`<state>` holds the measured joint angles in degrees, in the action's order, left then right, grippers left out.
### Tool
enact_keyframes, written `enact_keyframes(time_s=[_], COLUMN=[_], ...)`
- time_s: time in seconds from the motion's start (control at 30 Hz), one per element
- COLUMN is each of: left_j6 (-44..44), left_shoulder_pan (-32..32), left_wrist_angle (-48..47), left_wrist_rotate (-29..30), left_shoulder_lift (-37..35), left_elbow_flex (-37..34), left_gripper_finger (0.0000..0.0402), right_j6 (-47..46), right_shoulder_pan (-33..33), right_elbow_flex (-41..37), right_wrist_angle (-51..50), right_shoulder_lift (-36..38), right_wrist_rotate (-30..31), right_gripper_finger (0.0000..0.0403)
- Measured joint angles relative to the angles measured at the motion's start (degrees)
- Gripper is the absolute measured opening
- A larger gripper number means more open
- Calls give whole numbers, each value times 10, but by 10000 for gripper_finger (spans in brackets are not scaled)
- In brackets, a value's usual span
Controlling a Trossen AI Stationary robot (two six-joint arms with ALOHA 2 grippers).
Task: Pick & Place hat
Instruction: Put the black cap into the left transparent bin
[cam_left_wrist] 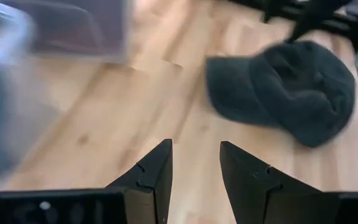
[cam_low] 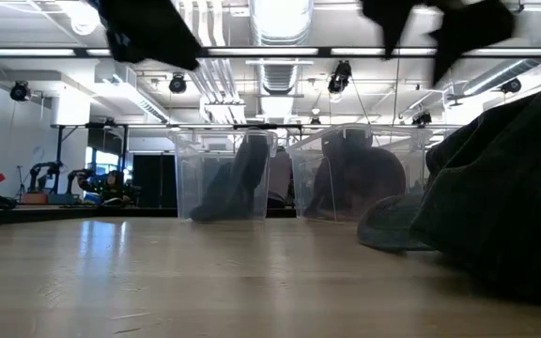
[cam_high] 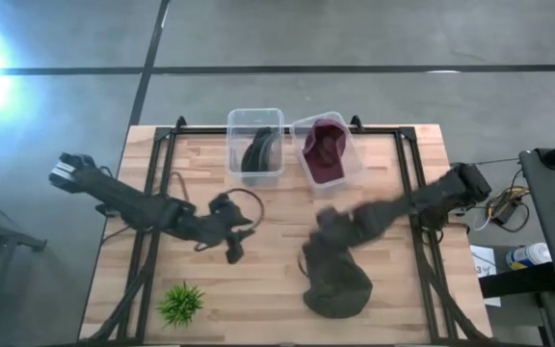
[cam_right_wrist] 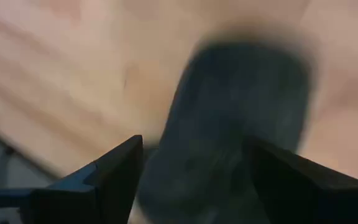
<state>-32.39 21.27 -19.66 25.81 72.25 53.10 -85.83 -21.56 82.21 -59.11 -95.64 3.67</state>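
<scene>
A dark grey cap lies on the table's near right part, crown up on the wood, and its brim points toward the far side. It also shows in the left wrist view and, blurred, in the right wrist view. My right gripper hovers open above the cap's far end, its fingers standing on either side without touching. In the low view it hangs well above the table. My left gripper is open over bare wood left of the cap.
Two clear bins stand at the far edge. The left one holds a dark hat and the right one a maroon hat. A small green plant sits near the table's near left corner. Bare wood lies between the arms.
</scene>
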Motion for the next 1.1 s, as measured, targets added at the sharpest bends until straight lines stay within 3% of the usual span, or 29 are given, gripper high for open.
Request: enact_keyframes(time_s=[0.13, 0.27, 0.4, 0.5, 0.63, 0.7, 0.87, 0.97, 1.1], left_j6=[37, 54, 45, 42, 56, 58, 58, 58, 48], left_shoulder_pan=[-21, -57, -111, -140, -158, -163, -167, -168, -169], left_wrist_angle=[71, 124, 165, 168, 144, 130, 91, 76, 58], left_wrist_rotate=[-47, -113, -249, -296, -291, -285, -270, -264, -291], left_shoulder_lift=[65, 118, 152, 165, 158, 148, 112, 103, 105], left_elbow_flex=[0, 0, 1, 1, 1, 1, 1, 1, -3], left_gripper_finger=[128, 128, 128, 128, 128, 128, 128, 128, 128], right_j6=[-204, -365, -459, -462, -389, -282, 42, 153, 249], right_shoulder_pan=[-93, -141, -150, -140, -114, -98, -73, -71, -73], right_elbow_flex=[-65, -111, -142, -159, -181, -198, -219, -189, -135], right_wrist_angle=[152, 214, 195, 190, 231, 291, 515, 486, 344], right_shoulder_lift=[-8, -43, -85, -111, -120, -121, -153, -153, -130], right_wrist_rotate=[2, 88, 159, 178, 224, 210, 57, 4, 40], right_gripper_finger=[257, 251, 252, 253, 249, 246, 237, 233, 231])
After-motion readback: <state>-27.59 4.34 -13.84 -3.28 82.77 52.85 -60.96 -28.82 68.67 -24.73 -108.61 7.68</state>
